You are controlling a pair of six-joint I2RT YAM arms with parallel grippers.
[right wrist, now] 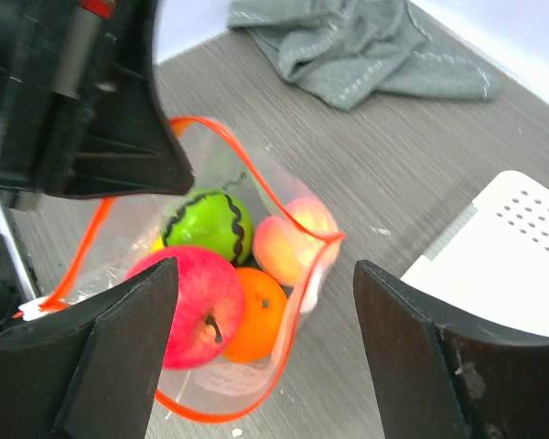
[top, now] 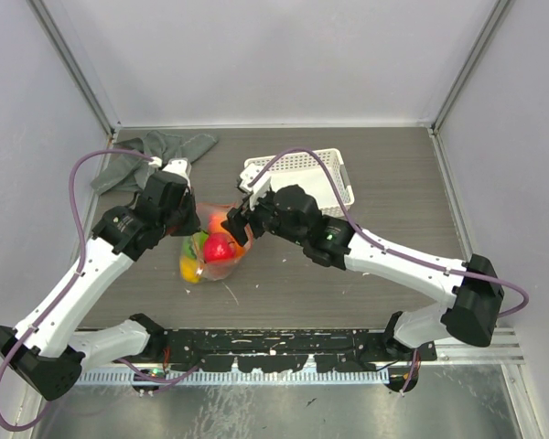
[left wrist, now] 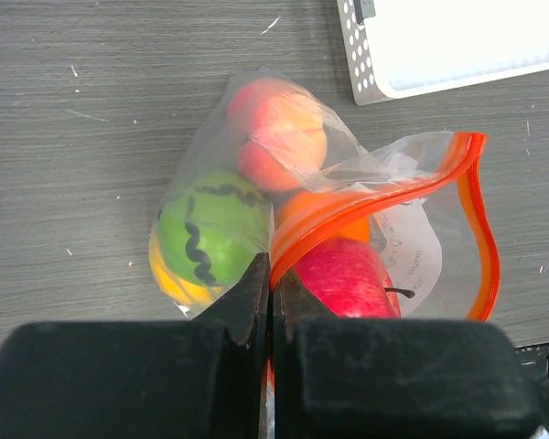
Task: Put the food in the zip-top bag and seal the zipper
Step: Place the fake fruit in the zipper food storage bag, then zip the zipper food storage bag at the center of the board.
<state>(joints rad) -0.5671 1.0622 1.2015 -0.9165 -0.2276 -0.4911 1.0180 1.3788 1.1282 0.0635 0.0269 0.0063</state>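
The left end effector (left wrist: pixel 271 274) clenches the zipper (left wrist: pixel 348 206); the right end effector (right wrist: pixel 263 274), released, hovers directly above the open mouth of the zip-top bag (right wrist: pixel 210 380).

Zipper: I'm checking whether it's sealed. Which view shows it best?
Right wrist: the zipper gapes as an open loop. Left wrist shows one stretch pinched in the left gripper; top view barely shows it.

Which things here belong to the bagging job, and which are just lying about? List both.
Job: clear plastic zip-top bag; its orange-red zipper strip, pinched by the left hand; multicoloured round toy fruits inside; open right hand.
Lying about: crumpled grey cloth; white perforated plastic basket.
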